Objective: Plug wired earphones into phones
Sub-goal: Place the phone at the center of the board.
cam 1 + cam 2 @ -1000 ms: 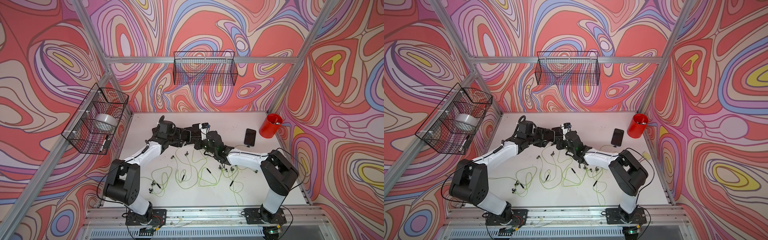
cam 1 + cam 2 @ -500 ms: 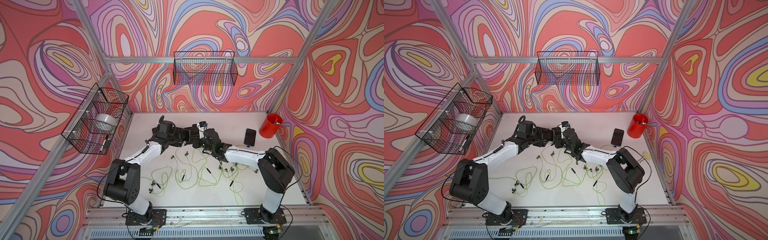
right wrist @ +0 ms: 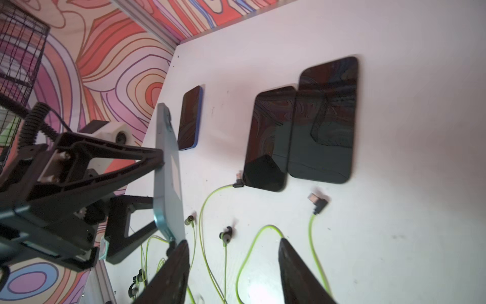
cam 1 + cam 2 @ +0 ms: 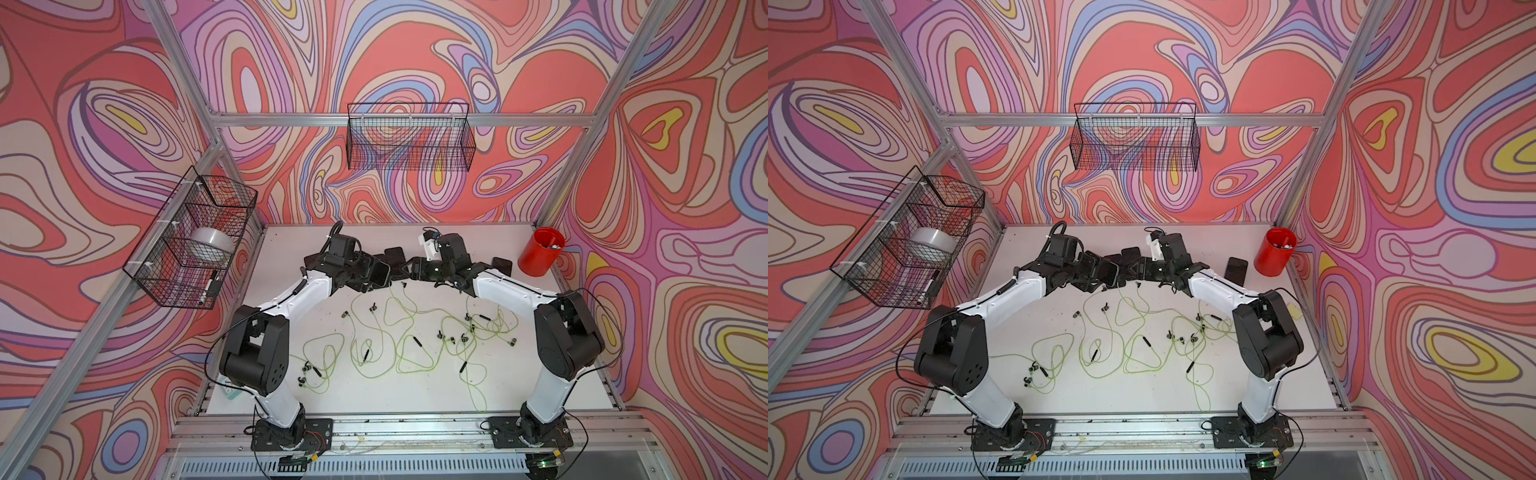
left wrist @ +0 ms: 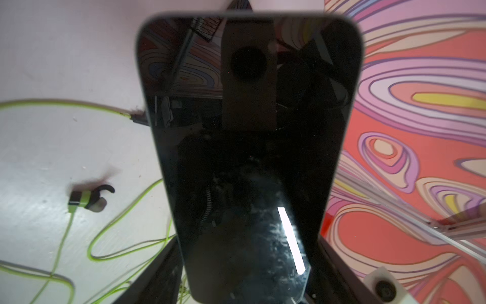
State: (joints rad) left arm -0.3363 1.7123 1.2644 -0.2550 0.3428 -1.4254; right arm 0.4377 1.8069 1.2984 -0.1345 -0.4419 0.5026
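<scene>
At the far middle of the counter (image 4: 374, 399), left gripper (image 3: 160, 184) clamped on an upright phone (image 5: 249, 158); right gripper (image 3: 233, 243) spread, empty, just beside.

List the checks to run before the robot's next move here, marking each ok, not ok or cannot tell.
1. Grip: left gripper clamps the raised phone: ok.
2. Free hand: right gripper is open and empty: ok.
3. Plug seated in the raised phone: cannot tell, since its port end is not clearly shown.
4. Next plug: loose plug lies clear on the table, tip bare: ok.
5. Second plug seated in the middle phone: not ok. Its tip shows beside the phone's corner.
</scene>
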